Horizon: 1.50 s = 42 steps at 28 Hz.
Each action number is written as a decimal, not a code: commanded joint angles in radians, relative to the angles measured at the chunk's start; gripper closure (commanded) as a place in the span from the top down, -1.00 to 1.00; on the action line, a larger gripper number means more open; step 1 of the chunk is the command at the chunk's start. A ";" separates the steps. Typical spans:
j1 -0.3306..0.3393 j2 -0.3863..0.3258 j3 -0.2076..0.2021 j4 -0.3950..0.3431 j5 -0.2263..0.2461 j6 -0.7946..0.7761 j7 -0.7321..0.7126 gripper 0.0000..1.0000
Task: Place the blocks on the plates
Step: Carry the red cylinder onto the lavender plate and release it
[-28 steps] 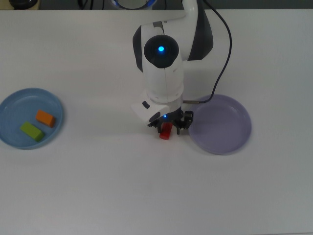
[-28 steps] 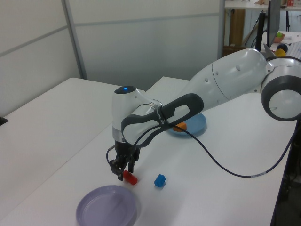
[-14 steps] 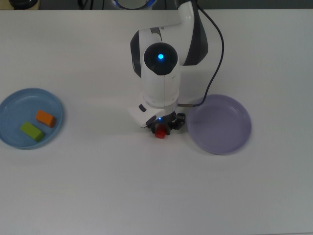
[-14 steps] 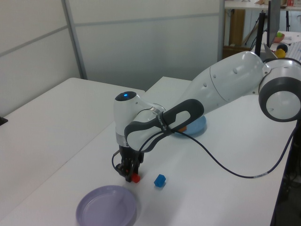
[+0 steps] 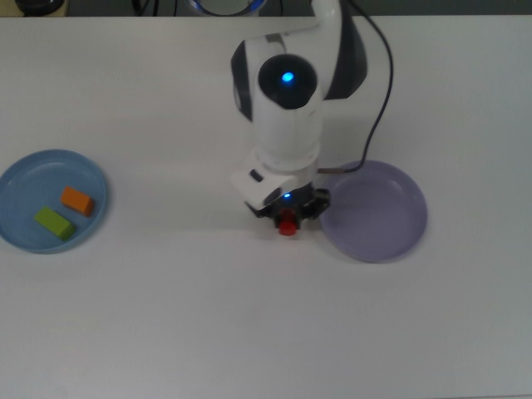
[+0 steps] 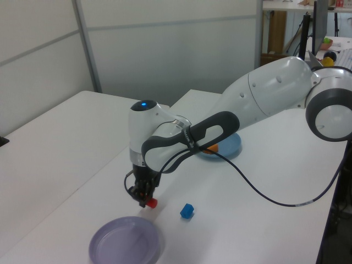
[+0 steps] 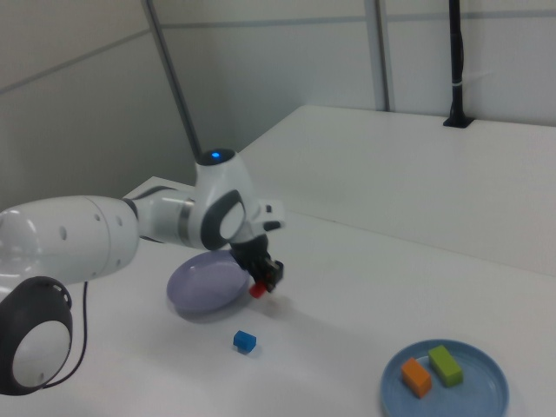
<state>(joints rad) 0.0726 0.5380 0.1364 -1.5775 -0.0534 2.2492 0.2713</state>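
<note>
My gripper [image 5: 287, 214] is shut on the red block [image 5: 288, 226], which it holds on its side just above the table, close to the left rim of the lavender plate [image 5: 376, 211] in the top view. The left view shows the red block [image 6: 150, 203] under the gripper [image 6: 144, 197], beyond the lavender plate [image 6: 125, 242]. The small blue cube [image 7: 245, 341] lies on the table in front of the lavender plate [image 7: 201, 285] in the right view. The arm hides the cube in the top view. The orange block [image 5: 76, 200] and the green block [image 5: 54, 223] lie in the light blue plate [image 5: 25, 179].
The white arm [image 5: 287, 108] reaches in from the far edge of the top view, with a black cable [image 5: 384, 91] hanging beside it. The white table [image 5: 249, 332] carries everything.
The gripper came down on the red block, closed on it and raised it a little. It has shifted slightly toward the lavender plate since half a second ago.
</note>
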 commanded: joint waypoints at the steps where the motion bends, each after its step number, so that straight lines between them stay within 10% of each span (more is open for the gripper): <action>1: 0.055 -0.039 0.029 -0.007 -0.022 -0.013 0.074 -0.98; 19: 0.191 0.020 0.029 -0.007 -0.166 0.052 0.183 -0.61; 20: 0.191 0.020 0.031 -0.007 -0.164 0.052 0.183 -0.50; 21: 0.191 0.019 0.031 -0.007 -0.164 0.052 0.183 0.10; 24: 0.191 0.017 0.031 -0.009 -0.164 0.049 0.183 0.31; 27: 0.190 0.017 0.029 -0.009 -0.164 0.049 0.183 1.00; 42: 0.105 -0.096 0.019 -0.048 -0.146 -0.161 0.080 1.00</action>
<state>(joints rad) 0.2180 0.5222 0.1569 -1.5740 -0.1996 2.1643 0.3913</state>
